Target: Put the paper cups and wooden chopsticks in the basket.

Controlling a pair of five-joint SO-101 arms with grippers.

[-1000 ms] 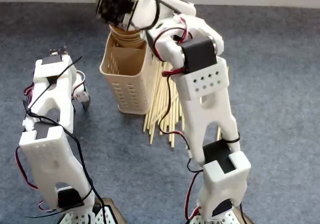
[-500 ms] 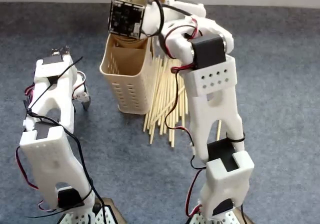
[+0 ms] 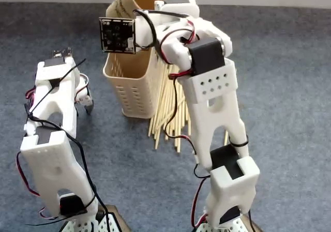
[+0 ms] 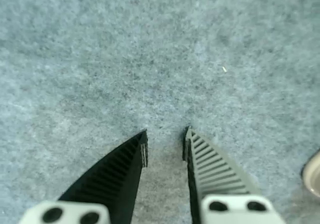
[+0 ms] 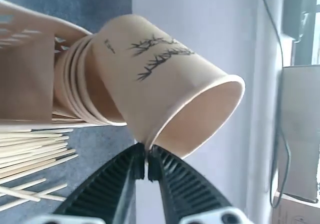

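While the right claw (image 5: 146,159) pinches the rim of 1 paper cup (image 5: 165,94), the cup hangs tilted over the top of the basket (image 3: 135,87). Its open end points up and away, and its bottom end is in the air beside the stack of cups (image 5: 75,84) that pokes out of the basket. The basket is tan with little holes in its sides, and it stands upright on the grey table (image 3: 289,87). The wooden chopsticks (image 3: 168,113) lie in a loose heap on the table, just beside the basket and under the right arm. The left claw (image 4: 165,144) is well apart from all of this, low over the bare grey table. Its 2 fingers are a little way apart and hold nothing.
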